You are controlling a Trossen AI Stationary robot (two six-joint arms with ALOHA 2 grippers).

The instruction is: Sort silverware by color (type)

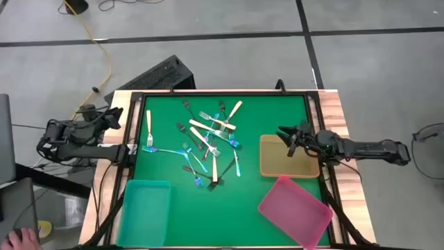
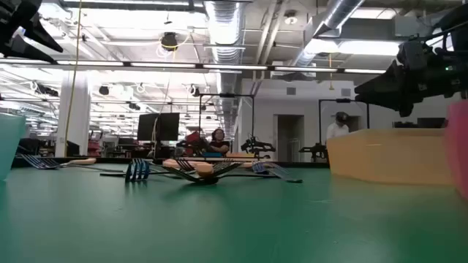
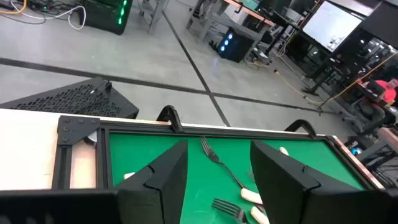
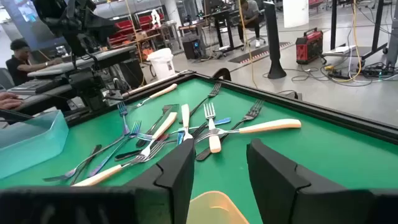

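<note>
Many forks [image 1: 208, 149] lie crisscrossed mid-bench [image 1: 277, 118], long axes splayed every way; one cream-handled fork [image 1: 148, 127] lies alone at nine o'clock, running twelve-to-six. Left pincer [image 1: 119, 118] and right pincer [image 1: 283, 139] hover open, empty.

High view straight down, low view level at mat height, 2 wrist views — all sharing the fork pile [image 1: 208, 142].

From table height my pile of forks [image 2: 197, 169] blurs into one low tangle, so kinds cannot be counted. The pink tray [image 2: 459, 146] is cut by the right edge, the teal tray [image 2: 9, 142] by the left. Distant people [image 2: 217, 139] seem seated, perhaps.
</note>
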